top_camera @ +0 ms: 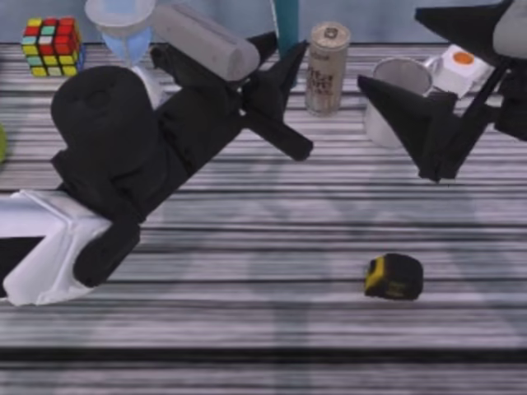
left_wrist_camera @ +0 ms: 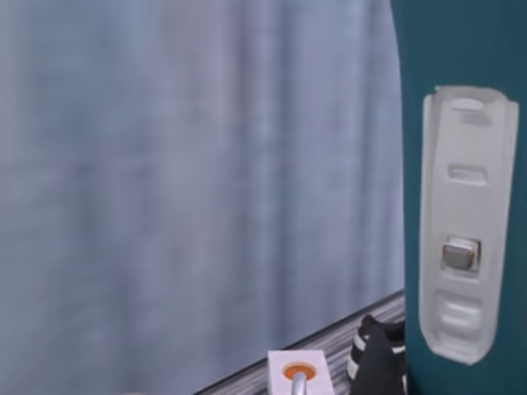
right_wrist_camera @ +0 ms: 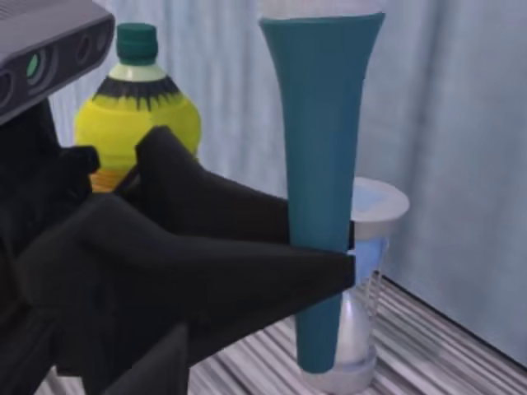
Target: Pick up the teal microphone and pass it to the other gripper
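Note:
The teal microphone (top_camera: pixel 286 23) stands upright at the back of the table, just left of the tan can. My left gripper (top_camera: pixel 286 51) is shut on its slim handle (right_wrist_camera: pixel 317 164), with the narrow end hanging down clear of the table. Its head is cut off at the edge of the views. The white panel (left_wrist_camera: pixel 465 222) shows close up at the right of the left wrist view. To the microphone's right, my right gripper (top_camera: pixel 387 46) is open, fingers spread wide and not touching it. One fingertip (left_wrist_camera: pixel 377 350) of that gripper shows in the left wrist view.
A tan drink can (top_camera: pixel 328 67) stands right beside the microphone. Back left are a Rubik's cube (top_camera: pixel 51 46) and an hourglass (top_camera: pixel 123 29); a yellow bottle (right_wrist_camera: pixel 136 115) stands behind. A grey cup (top_camera: pixel 397 99) and a white box (top_camera: pixel 459 66) lie under the right gripper. A tape measure (top_camera: pixel 394 276) sits front right.

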Available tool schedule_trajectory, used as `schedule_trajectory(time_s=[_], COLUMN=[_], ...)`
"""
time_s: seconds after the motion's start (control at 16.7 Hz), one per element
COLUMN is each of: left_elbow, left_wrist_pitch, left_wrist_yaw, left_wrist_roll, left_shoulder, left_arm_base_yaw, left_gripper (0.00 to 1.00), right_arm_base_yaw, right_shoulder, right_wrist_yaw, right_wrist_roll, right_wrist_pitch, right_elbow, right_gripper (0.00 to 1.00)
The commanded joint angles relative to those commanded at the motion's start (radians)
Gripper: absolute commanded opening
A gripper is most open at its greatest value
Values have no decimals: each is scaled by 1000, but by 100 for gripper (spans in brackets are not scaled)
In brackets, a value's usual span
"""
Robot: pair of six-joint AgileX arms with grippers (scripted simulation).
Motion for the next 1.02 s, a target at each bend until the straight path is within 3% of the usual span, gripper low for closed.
schedule_trajectory(time_s=[0.18,0.54,0.72,1.02], left_elbow=[0,0,0,0], left_wrist_pitch=[0,0,0,0], left_wrist_yaw=[0,0,0,0], left_wrist_roll=[0,0,0,0], left_shoulder=[0,0,0,0], left_arm_base_yaw=[0,0,0,0], left_gripper=[0,0,0,0], right_arm_base_yaw=[27,26,65,164], right_shoulder=[79,84,156,385], right_wrist_yaw=[-41,-40,-7,97], right_wrist_roll=[-6,-6,-5,-2], right_wrist_pitch=[36,37,51,84], right_elbow=[57,60,128,311], right_gripper=[100,100,100,100])
